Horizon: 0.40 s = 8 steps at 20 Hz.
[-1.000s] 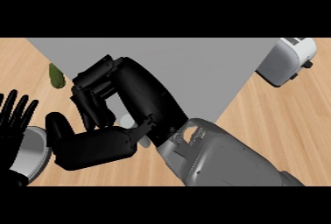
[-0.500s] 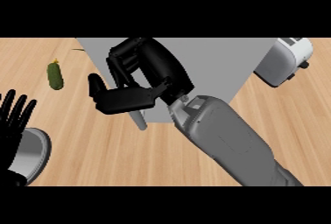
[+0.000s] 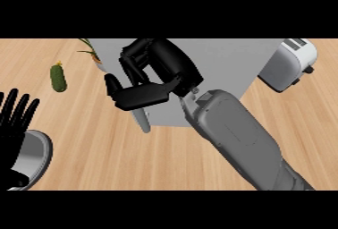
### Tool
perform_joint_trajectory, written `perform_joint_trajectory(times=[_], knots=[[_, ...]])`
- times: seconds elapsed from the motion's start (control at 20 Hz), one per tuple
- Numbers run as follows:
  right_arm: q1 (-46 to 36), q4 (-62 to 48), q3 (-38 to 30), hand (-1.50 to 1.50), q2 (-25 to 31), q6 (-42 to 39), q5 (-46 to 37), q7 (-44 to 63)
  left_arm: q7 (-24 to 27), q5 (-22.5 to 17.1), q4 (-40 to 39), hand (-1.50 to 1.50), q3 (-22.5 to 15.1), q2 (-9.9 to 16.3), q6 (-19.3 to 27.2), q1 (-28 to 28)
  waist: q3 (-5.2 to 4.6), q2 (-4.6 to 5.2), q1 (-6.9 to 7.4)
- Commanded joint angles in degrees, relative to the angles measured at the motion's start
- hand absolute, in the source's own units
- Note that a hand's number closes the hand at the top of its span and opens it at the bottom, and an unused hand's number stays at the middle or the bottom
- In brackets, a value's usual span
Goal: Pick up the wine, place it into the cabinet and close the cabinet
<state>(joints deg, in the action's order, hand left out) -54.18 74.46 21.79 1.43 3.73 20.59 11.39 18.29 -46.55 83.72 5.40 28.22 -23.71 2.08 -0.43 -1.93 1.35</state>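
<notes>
Here, the right robot hand (image 3: pixel 148 85) sits in the upper middle of the frame, its grey forearm (image 3: pixel 238 138) running up from the lower right. The fingers are curled over at the top and the thumb sticks out to the left below them. Whether anything lies inside that curl cannot be told, as the robot hand covers whatever is under it. No wine bottle can be made out anywhere in the view.

Behind the robot hand stands the grey cabinet (image 3: pixel 224 58), filling the upper middle of the frame. A pale grey strip (image 3: pixel 142 118), perhaps the edge of the cabinet's door, runs down from under the robot hand onto the wooden table (image 3: pixel 125 156).

The left robot hand (image 3: pixel 14 120) shows at the left edge, fingers straight and spread upward, resting and holding nothing. Just below and beside it lies a round metal dish (image 3: pixel 40 154), partly cut off by the lower left edge.

A green cucumber (image 3: pixel 59 78) lies on the table in the upper left, well apart from both robot hands. Near the cabinet's upper left corner a few thin plant leaves (image 3: pixel 89 48) show. A white toaster (image 3: pixel 290 62) stands at the upper right, just beside the cabinet.
</notes>
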Motion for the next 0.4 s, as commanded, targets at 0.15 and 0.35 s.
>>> perform_joint_trajectory(times=[0.15, 0.35], knots=[[-0.95, -9.39, -6.63, 1.50, 6.17, -1.18, -1.34, -2.50, -0.50, 0.07, -1.80, -1.50, 1.86, 1.69, -0.56, -0.59, 0.37, 2.52, -0.19], [0.05, -10.03, -6.08, 1.50, 4.62, -0.04, -2.29, -4.16, -1.68, -0.47, -0.76, -1.50, 0.32, 1.48, -2.34, 0.06, 0.36, 2.48, 0.05]])
